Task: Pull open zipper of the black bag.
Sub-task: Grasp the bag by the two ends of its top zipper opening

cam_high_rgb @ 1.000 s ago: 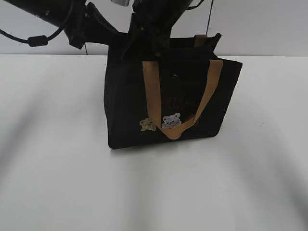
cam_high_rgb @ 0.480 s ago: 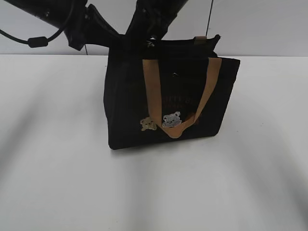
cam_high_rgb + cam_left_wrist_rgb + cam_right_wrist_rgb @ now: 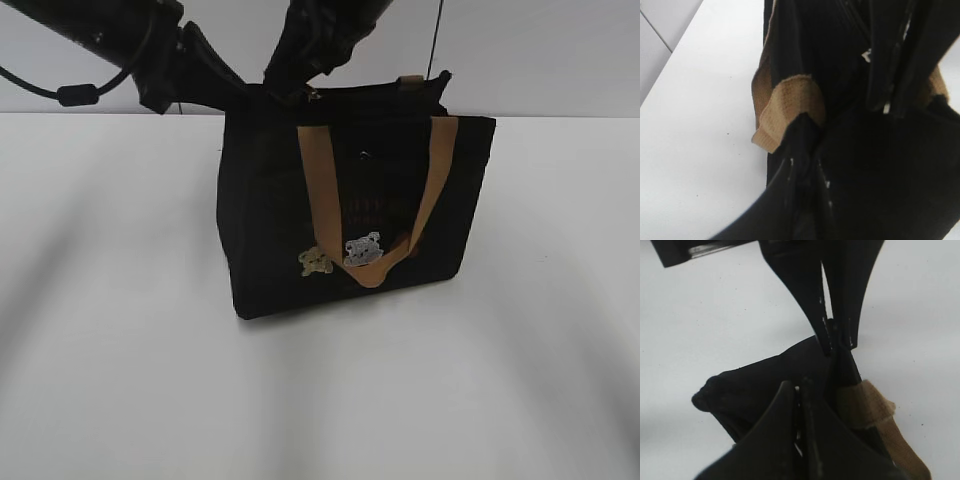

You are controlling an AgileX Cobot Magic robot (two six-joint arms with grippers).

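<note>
Black bag (image 3: 300, 240) stands upright on the white worktop (image 3: 120, 380), centre of the exterior frame, slightly right of middle. Front face carries a tan strap handle (image 3: 318, 170) hanging down in a loop, two small bear patches (image 3: 362, 248) near the lower middle, and faint reddish lettering above them. A second tan strap end shows at the bag's rear top edge, upper right of the bag.

Zipper (image 3: 375, 90) runs along the bag's top edge; a small light metal glint sits at its left end, just under the arms. Whether the zipper is parted cannot be told from the exterior view.

One arm enters from the upper left of the exterior frame, the other from the top middle, and they meet at the bag's top left corner.

Left gripper (image 3: 807, 165): lower middle of the left wrist frame, fingers close together on black fabric of the bag, right beside a folded tan strap piece. It appears to pinch the bag's cloth.

Right gripper (image 3: 799, 405): lower middle of the right wrist frame, fingers pressed together with only a hairline gap, tips at the dark bag edge. What lies between the tips, if anything, cannot be told. The other arm's fingers show above it, also on the fabric.
</note>
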